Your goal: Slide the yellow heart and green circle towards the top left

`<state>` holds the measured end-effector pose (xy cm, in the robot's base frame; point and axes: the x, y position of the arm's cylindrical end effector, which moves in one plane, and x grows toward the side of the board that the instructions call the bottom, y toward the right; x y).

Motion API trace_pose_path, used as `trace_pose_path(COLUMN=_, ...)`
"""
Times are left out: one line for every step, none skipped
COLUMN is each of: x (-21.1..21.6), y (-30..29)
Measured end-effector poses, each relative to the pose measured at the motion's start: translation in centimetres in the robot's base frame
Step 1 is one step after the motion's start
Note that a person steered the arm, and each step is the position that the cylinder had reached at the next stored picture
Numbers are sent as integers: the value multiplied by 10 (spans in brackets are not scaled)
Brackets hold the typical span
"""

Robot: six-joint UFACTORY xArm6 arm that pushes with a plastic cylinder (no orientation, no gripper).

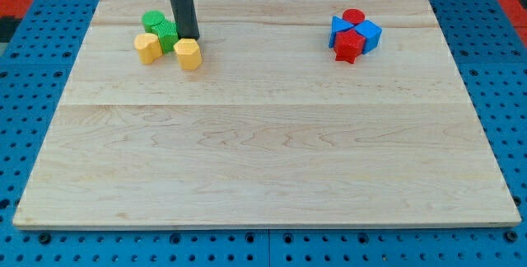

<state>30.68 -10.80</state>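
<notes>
Four blocks cluster near the view's top left. A green rounded block sits at the cluster's top, touching a second green block just below it. A yellow heart-like block lies at the lower left. A yellow angular block lies at the lower right. My dark rod comes down from the view's top. My tip rests right of the second green block and just above the yellow angular block, close to both.
Another cluster sits at the view's top right: a red circle, two blue blocks and a red star-like block. The wooden board lies on a blue pegboard.
</notes>
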Motion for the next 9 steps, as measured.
trace_pose_path(x=35, y=28)
trace_pose_path(x=77, y=12)
trace_pose_path(x=80, y=-57)
trace_pose_path(x=53, y=-89)
trace_pose_path(x=19, y=-89)
trace_pose_path(x=-1, y=-89)
trace_pose_path(x=-10, y=-89)
trace_pose_path(x=-9, y=-77)
trace_pose_path(x=-15, y=-75)
